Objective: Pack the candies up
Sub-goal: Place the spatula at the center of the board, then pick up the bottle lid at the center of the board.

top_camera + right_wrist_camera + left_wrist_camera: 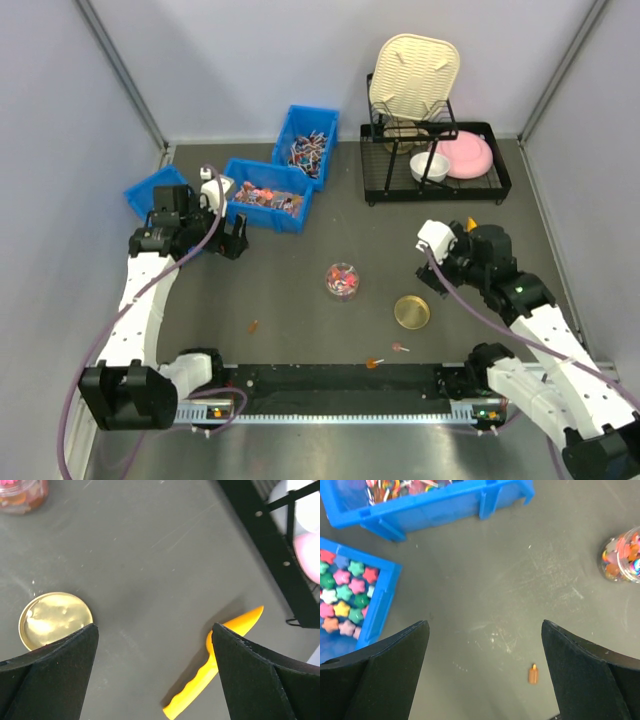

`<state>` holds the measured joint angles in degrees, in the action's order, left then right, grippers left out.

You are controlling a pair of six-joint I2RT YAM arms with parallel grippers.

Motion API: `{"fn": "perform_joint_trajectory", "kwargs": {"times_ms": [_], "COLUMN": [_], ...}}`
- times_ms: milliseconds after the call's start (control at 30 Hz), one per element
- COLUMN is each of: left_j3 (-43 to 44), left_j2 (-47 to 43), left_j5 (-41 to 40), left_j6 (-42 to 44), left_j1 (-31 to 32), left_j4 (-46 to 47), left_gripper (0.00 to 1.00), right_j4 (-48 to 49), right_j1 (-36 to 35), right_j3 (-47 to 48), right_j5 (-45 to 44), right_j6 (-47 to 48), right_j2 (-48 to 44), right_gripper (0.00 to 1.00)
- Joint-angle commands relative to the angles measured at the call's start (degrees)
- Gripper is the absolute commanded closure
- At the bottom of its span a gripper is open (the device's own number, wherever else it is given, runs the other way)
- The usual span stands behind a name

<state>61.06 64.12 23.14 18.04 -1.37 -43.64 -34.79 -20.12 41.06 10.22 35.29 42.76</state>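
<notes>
Right wrist, gold lid (56, 620), yellow knife (201, 678)

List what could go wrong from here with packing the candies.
1. The jar stands uncapped, its lid lying apart; a passing arm might tip it and spill the candies.
2. Stray sweets lie scattered on the table and may get left out.
3. The yellow knife lies flat near the open right gripper; picking it up may slip.
</notes>
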Motion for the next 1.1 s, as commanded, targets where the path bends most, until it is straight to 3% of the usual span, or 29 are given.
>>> {"fn": "perform_joint_trajectory", "kwargs": {"times_ms": [0, 67, 200, 300, 1067], "left_j3": [-2.3, -3.5, -3.4, -3.0, -3.8], "left_j2": [-3.6, -3.7, -1.8, 0.2, 0.1], "left_j5": [3.9, 4.8, 4.9, 4.7, 7.9], "left_j6": [0.5, 0.7, -0.2, -0.5, -0.6], "left_j1": [-0.2, -0.3, -0.5, -0.7, -3.6], "left_j4": [6.8, 7.2, 7.3, 7.1, 7.5], "left_gripper": [0.01, 0.01, 0.01, 0.01, 0.01], "right_j4": [0.3, -0.4, -0.5, -0.9, -6.9], "right_j1": [-2.6, -5.5, -18.2, -21.8, -28.7], "right_j3": [-2.0, -3.7, -8.2, -9.9, -8.7], "right_j5": [0.5, -3.1, -10.0, -13.0, -4.1], "right_j6": [2.5, 4.0, 4.6, 4.1, 3.8], "right_j2": [0.1, 1.3, 2.8, 4.2, 9.9], "right_gripper": [0.08, 0.08, 0.09, 0.11, 0.21]}}
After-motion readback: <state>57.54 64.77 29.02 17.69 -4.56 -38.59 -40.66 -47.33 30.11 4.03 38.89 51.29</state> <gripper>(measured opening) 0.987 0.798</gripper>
